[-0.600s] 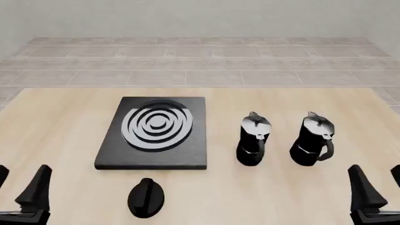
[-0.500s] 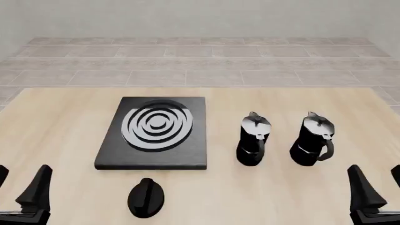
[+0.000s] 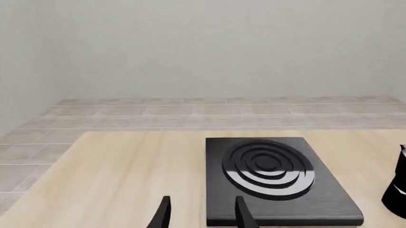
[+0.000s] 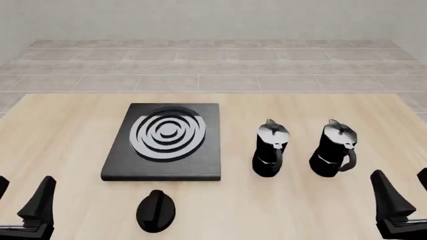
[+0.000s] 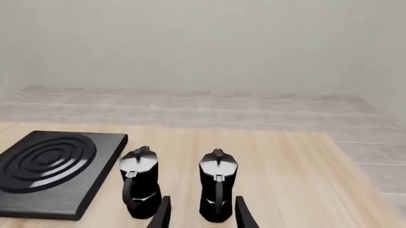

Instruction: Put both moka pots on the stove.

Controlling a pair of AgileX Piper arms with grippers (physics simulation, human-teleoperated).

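Observation:
Two black moka pots with grey lids stand upright on the table right of the stove [image 4: 200, 161]: one [image 4: 270, 150] nearer it, the other [image 4: 333, 149] further right. The stove is a flat black slab with a silvery ring burner. My left gripper [image 4: 20, 199] is open at the near left corner, well short of the stove. My right gripper [image 4: 407, 194] is open at the near right, just in front and right of the right-hand pot. In the right wrist view the gripper [image 5: 201, 213] faces both pots [image 5: 140, 187] [image 5: 217, 187]. In the left wrist view the gripper [image 3: 201, 214] faces the stove [image 3: 285, 211].
A black oval knob [image 4: 155, 211] lies on the table in front of the stove's near edge. The pale wooden table [image 4: 73, 125] ends at a tiled floor and a plain wall beyond.
My right gripper has edged slightly forward toward the right-hand pot. The left gripper, the pots and the stove have stayed put.

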